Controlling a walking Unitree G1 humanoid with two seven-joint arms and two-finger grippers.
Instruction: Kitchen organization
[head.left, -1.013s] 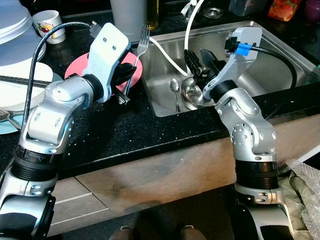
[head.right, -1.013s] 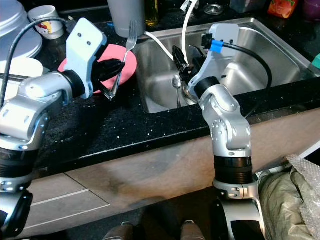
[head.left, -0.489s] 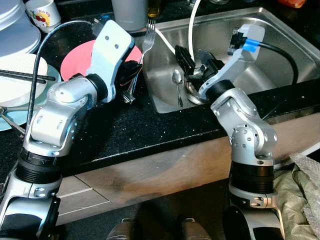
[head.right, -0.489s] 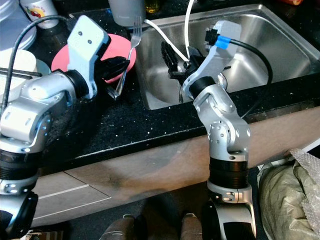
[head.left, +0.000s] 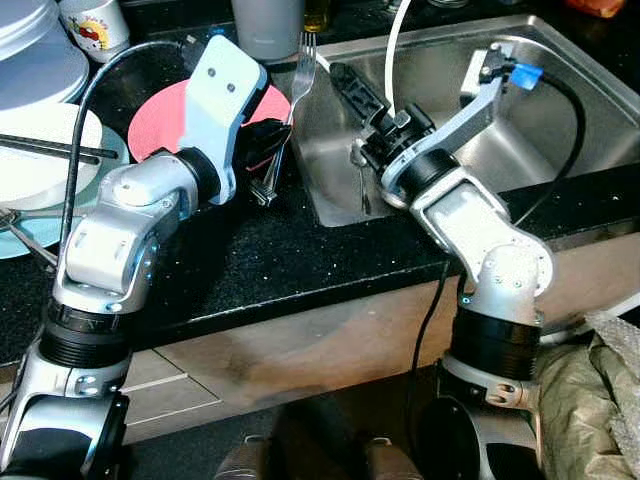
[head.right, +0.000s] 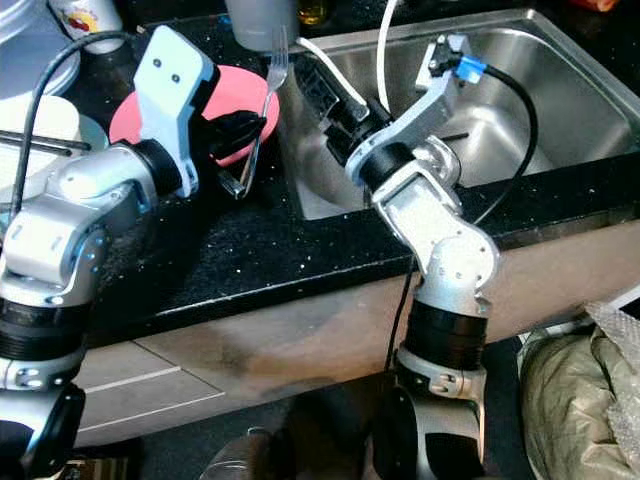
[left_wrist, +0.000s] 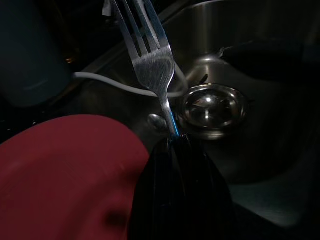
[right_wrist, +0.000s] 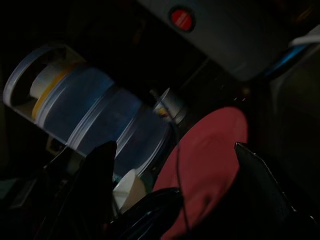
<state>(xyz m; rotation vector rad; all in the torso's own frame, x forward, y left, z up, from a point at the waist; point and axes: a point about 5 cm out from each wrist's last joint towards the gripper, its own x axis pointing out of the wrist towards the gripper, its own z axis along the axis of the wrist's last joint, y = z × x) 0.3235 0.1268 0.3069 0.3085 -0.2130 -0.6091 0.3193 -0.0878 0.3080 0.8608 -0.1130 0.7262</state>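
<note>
Above the near-left corner of the sink (head.left: 590, 100), at the edge of the black counter (head.left: 250, 260), a fork (head.left: 296, 75) is held nearly upright, tines up, its handle pinched about midway along the fork between the closed fingers of the left gripper (head.left: 262, 160); in the left wrist view the fork (left_wrist: 150, 60) is seen rising from the fingertips with the drain cup (left_wrist: 212, 107) beyond it. Just left of the fork a pink plate (head.left: 160, 115) lies on the counter, and further left stacked white plates (head.left: 40, 150) are seen with a mug (head.left: 95, 25) at the far left. A spoon (head.left: 358, 165) lies on the sink floor near the drain, crossed above by a white hose (head.left: 395, 45). The right gripper (head.left: 372, 115) reaches over the left part of the sink toward the fork with its fingers spread and nothing between them. Since the fork is gripped only near its middle, it is judged liable to pivot or slip if knocked, falling into the sink or onto the plate. A collision between the two grippers is judged possible, as they are near each other. The hose could be snagged by the right arm (head.left: 470, 215) if it is swung across the sink.
</note>
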